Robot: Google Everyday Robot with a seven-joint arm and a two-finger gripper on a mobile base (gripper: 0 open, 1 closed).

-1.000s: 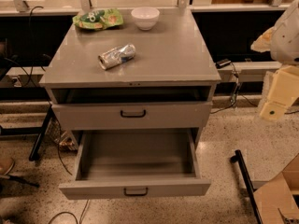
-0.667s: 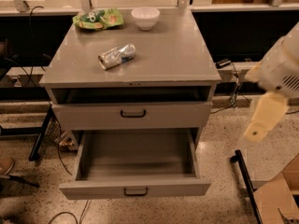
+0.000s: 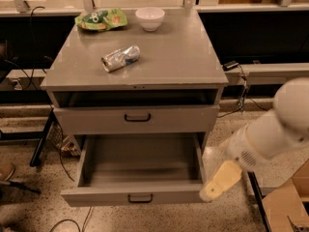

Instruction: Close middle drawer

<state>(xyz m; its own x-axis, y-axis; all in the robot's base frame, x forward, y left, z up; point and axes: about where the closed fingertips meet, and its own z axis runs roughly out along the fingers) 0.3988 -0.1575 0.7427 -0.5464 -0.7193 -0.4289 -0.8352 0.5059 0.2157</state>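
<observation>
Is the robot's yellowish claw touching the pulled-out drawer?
Cannot tell. In the camera view the gripper lies at the front right corner of the open middle drawer, its tip overlapping that edge; neither contact nor gap shows plainly.

White arm [image 3: 277,127] slants across the right side of the view, forearm angled down-left. At its tip the pale yellow gripper [image 3: 219,180] hangs low, pointing down and left.

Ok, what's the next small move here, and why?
Probably ease the gripper across in front of the middle drawer: the drawer stands pulled far out, and the gripper sits beside its right front corner, not yet placed to push.
</observation>
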